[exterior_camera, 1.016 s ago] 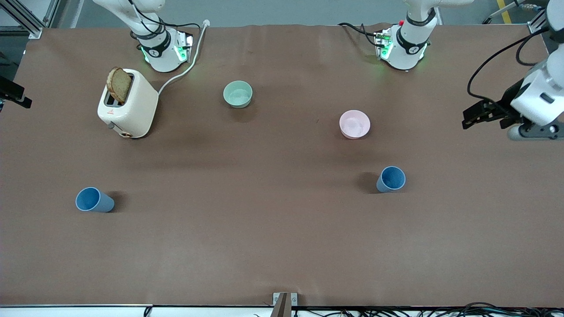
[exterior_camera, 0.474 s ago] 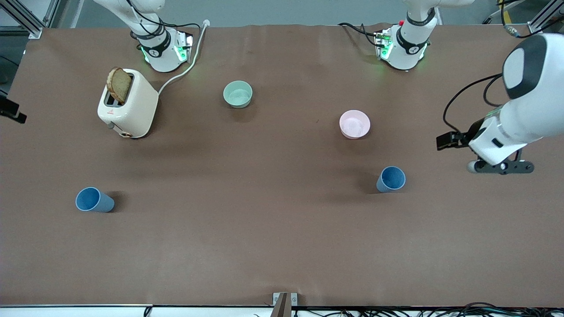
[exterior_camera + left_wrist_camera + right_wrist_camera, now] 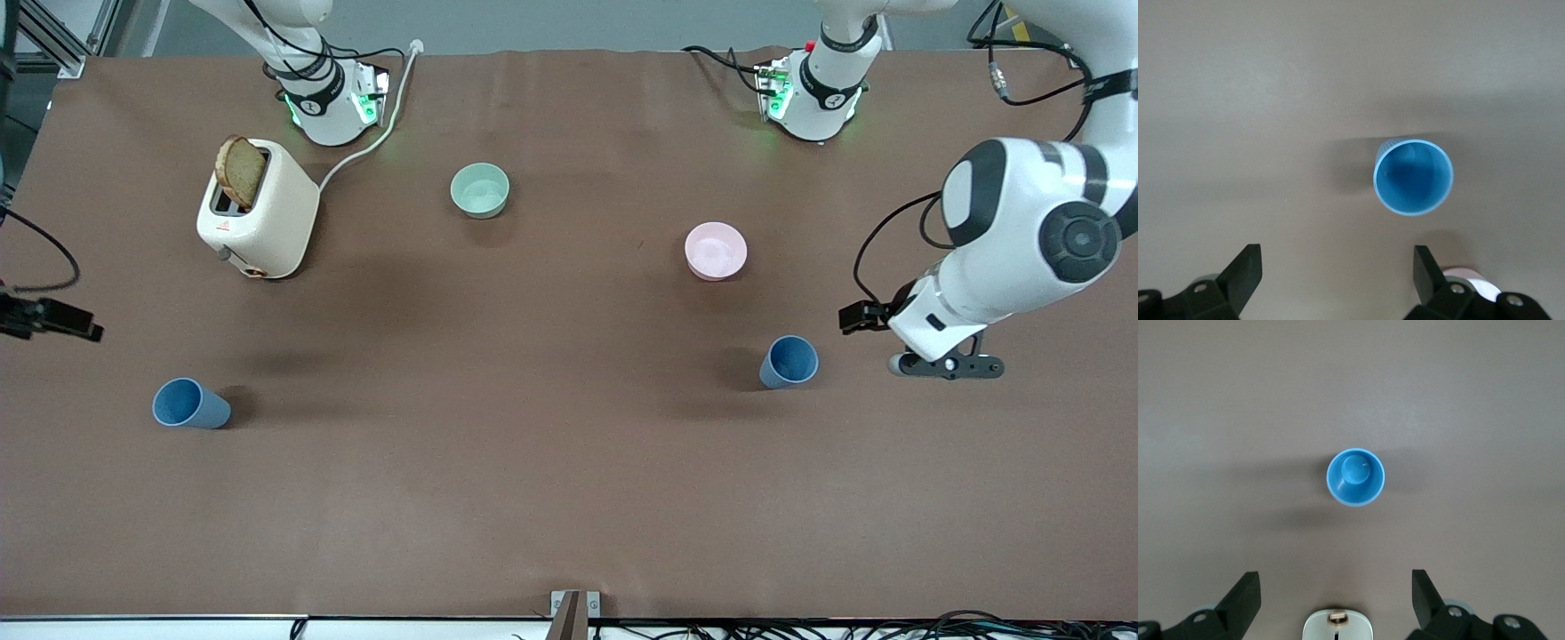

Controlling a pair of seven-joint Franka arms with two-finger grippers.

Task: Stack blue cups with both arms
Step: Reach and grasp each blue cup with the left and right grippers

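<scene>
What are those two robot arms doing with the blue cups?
Nothing is held yet. Two small blue plastic cups stand upright and apart on the brown table. The left gripper hangs open above the cup at the left arm's end; the right gripper hangs open above the other cup, near the cream toaster. They are meant to stack them.

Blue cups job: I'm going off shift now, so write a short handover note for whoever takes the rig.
Left end effector: open, empty, up over the table beside the blue cup at the left arm's end.
Right end effector: open, empty, up over the table near the blue cup at the right arm's end.
Both cups stand upright, wide apart; pink bowl, green bowl and toaster lie farther from the front camera.
Done: nothing grasped.
Left: grasp both cups, stack them.
</scene>
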